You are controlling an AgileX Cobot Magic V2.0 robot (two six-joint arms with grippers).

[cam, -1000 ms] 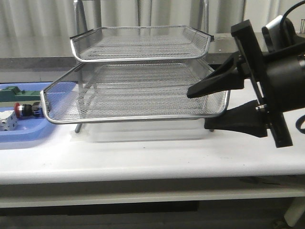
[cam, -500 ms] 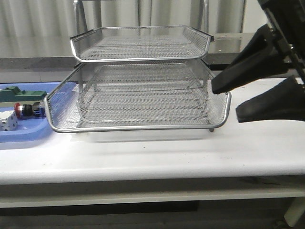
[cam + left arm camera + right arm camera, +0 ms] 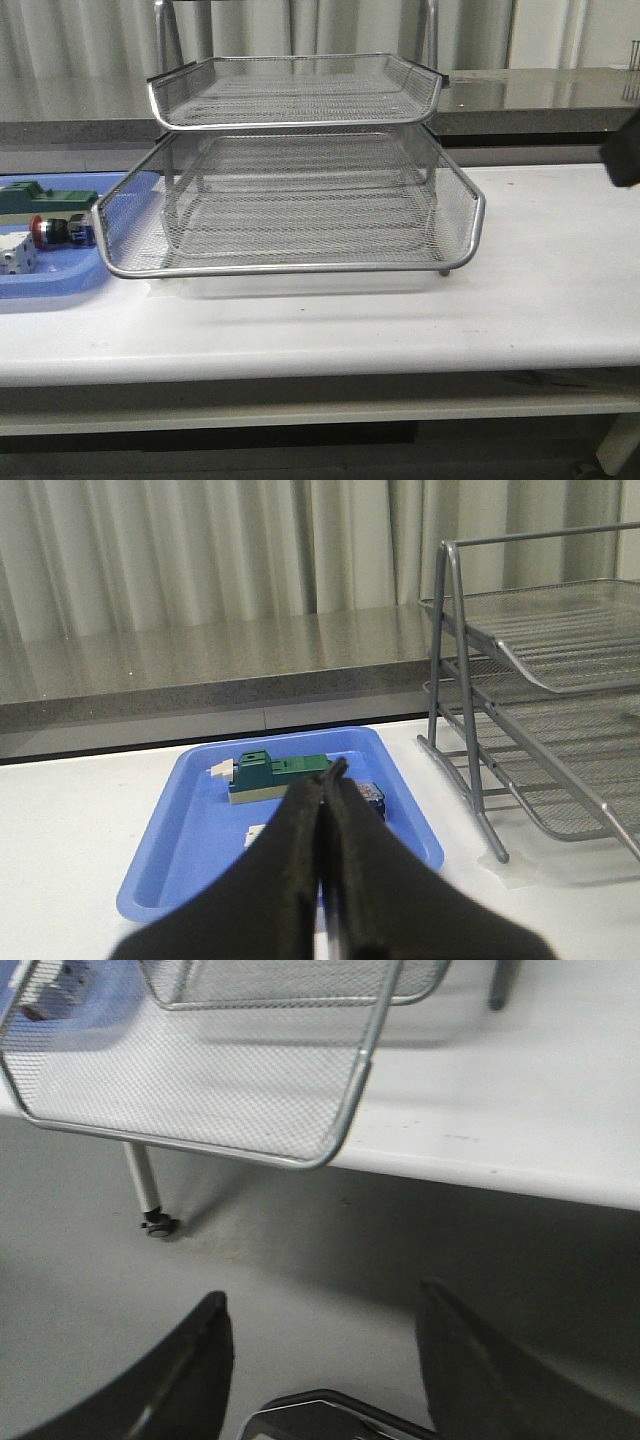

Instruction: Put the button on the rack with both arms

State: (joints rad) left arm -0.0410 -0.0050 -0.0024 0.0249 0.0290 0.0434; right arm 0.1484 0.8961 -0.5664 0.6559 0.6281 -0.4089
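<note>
The button point(image 3: 55, 230) lies in the blue tray point(image 3: 60, 285) at the table's left, red head pointing left. In the left wrist view only its blue-grey rear block point(image 3: 372, 798) shows behind my fingers. The rack point(image 3: 300, 200) stands mid-table, its tiers empty; it also shows in the left wrist view point(image 3: 540, 670) and the right wrist view point(image 3: 250, 1100). My left gripper point(image 3: 330, 775) is shut and empty, held level in front of the blue tray point(image 3: 190, 830), short of it. My right gripper point(image 3: 325, 1310) is open and empty, off the table's front right, over the floor.
A green block point(image 3: 45, 195) and a white block point(image 3: 15, 255) share the blue tray with the button. In the front view only a dark bit of the right arm point(image 3: 625, 160) shows at the right edge. A grey counter runs behind the table.
My right arm, its gripper open, has pulled away from the rack's right front corner, up and to the right, almost out of the front view. The rack and button stay put.
</note>
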